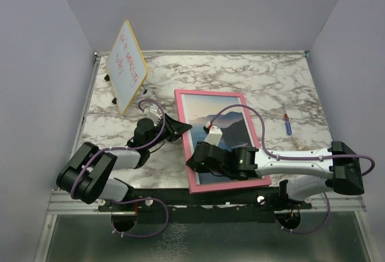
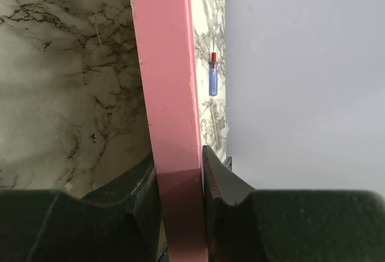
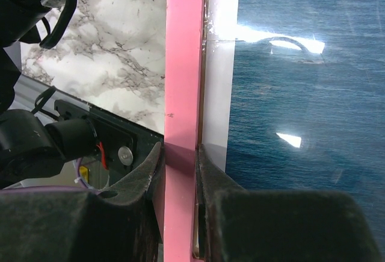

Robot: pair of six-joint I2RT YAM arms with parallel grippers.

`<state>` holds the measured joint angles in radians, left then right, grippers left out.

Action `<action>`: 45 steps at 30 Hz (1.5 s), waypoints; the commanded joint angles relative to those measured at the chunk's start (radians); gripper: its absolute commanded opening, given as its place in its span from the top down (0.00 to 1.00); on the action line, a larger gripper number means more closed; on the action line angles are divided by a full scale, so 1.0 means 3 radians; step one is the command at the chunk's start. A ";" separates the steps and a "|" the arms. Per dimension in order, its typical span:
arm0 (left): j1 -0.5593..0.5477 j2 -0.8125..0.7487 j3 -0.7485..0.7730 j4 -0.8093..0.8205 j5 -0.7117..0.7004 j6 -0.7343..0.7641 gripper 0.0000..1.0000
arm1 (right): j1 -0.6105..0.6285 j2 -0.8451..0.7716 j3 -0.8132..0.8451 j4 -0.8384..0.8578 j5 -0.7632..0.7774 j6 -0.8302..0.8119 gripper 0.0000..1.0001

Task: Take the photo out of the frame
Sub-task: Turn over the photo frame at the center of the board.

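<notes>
Both claws are clamped on the same thing. The left claw (image 2: 179,165) has its two fingers pressed against either side of the pink border. The right claw (image 3: 179,153) is doing the same on the strip of border running down the middle of its own view, with one finger on the outside and one on the picture side. In the overhead shot they both sit along the left side of the frame: left claw (image 1: 175,129) about halfway up, right claw (image 1: 198,156) lower down, with its arm stretched across from the right.

My guess is two grips on one side are there to tip or flip the whole thing. The front looks glazed (you can see glare on it in the right wrist view), so the way in is presumably from the back, which is underneath right now.

Biggest to smallest:

- The marble table (image 1: 252,75) fills the middle of the overhead view.
- The frame (image 1: 210,93) lies picture-side up, centre and a bit low. It's lifted off the table, at least along the gripped side.
- The photo (image 1: 201,108) of dark rock over blue water is still inside the frame, so the actual job hasn't got anywhere yet.
- The whiteboard (image 1: 127,66) with yellow edges is propped up at upper left, well apart from everything and out of the way.
- There's a small blue tool with a red tip, maybe a screwdriver (image 1: 287,124), lying on the marble to the right of the frame, and nothing's touching it.

The risk I see is that a thin border can slip or twist in a pinch grip with the weight on it.
</notes>
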<state>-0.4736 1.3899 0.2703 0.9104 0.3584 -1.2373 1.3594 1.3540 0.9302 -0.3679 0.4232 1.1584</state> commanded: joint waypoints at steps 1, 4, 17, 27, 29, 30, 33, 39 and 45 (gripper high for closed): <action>-0.0005 -0.0135 0.0085 -0.0191 -0.0083 0.0193 1.00 | -0.0016 -0.0074 0.0064 0.0188 0.0049 -0.0043 0.89; -0.0006 -0.0216 0.0112 -0.0335 -0.0118 0.0249 1.00 | -0.0016 -0.0103 0.0059 0.0193 0.0052 -0.0083 0.83; -0.0004 -0.0421 0.0347 -0.0927 -0.0191 0.0494 1.00 | -0.0016 -0.0277 0.0052 0.0059 0.0186 -0.0157 0.10; -0.0001 -0.0568 0.0592 -0.1448 -0.0296 0.0697 1.00 | -0.0016 -0.0628 0.0053 -0.0098 0.0605 -0.0523 0.08; -0.0001 -0.0606 0.0666 -0.1619 -0.0338 0.0765 1.00 | -0.0016 -0.0732 0.0008 -0.0103 0.0728 -0.0659 0.08; -0.0001 -0.0626 0.0708 -0.1703 -0.0362 0.0793 1.00 | -0.0016 -0.0778 -0.0023 -0.0093 0.0791 -0.0704 0.08; -0.0005 -0.0685 0.0838 -0.2027 -0.0479 0.0900 1.00 | -0.0016 -0.0939 -0.0156 -0.0088 0.0993 -0.0699 0.08; -0.0001 -0.0741 0.1039 -0.2358 -0.0583 0.1035 1.00 | -0.0016 -0.1344 -0.0526 0.0185 0.1152 -0.1167 0.03; -0.0001 -0.0794 0.1136 -0.2504 -0.0646 0.1111 1.00 | -0.0016 -0.1788 -0.0742 0.0394 0.1087 -0.1634 0.02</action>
<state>-0.4755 1.1904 0.5663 0.1905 0.2714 -1.0485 1.3563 0.8894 0.7311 -0.3294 0.7181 0.8230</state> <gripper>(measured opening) 0.291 0.975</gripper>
